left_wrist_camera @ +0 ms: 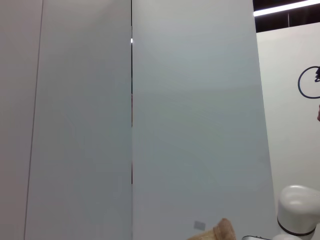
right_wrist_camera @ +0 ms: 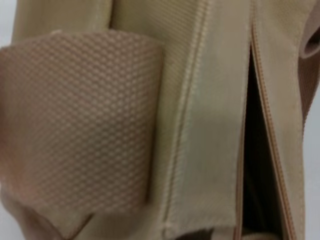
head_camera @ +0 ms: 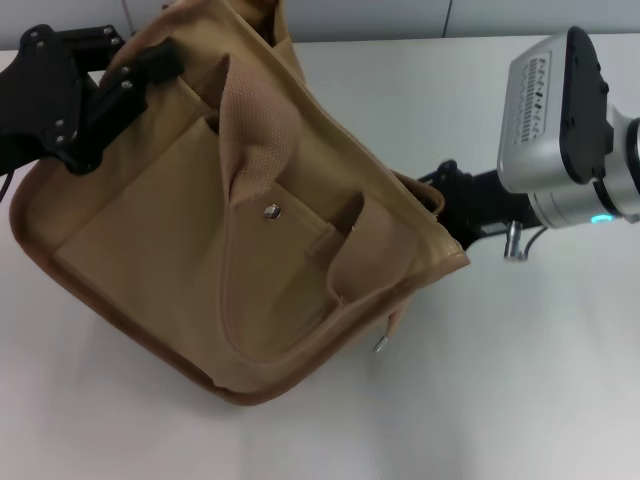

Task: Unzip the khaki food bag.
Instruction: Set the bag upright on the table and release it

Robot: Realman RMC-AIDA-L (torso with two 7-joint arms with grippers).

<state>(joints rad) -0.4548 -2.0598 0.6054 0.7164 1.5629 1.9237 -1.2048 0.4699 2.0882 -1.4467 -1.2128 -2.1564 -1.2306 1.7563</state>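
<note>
The khaki food bag [head_camera: 200,230] is held tilted over the white table [head_camera: 530,390], front pocket and silver snap [head_camera: 271,211] facing up. My left gripper [head_camera: 140,70] is at the bag's far left top corner, shut on its fabric. My right gripper [head_camera: 447,200] is against the bag's right end at the top edge, partly hidden behind it. A small metal pull [head_camera: 382,345] hangs on a thin strap below that end. The right wrist view shows a webbing handle [right_wrist_camera: 75,120] and the zipper line standing apart as a dark slit [right_wrist_camera: 255,150].
The left wrist view faces grey wall panels [left_wrist_camera: 190,125], with only a scrap of the bag [left_wrist_camera: 220,232] and a white robot part [left_wrist_camera: 297,210] at its edge. My right arm's silver wrist housing [head_camera: 555,100] hangs above the table's right side.
</note>
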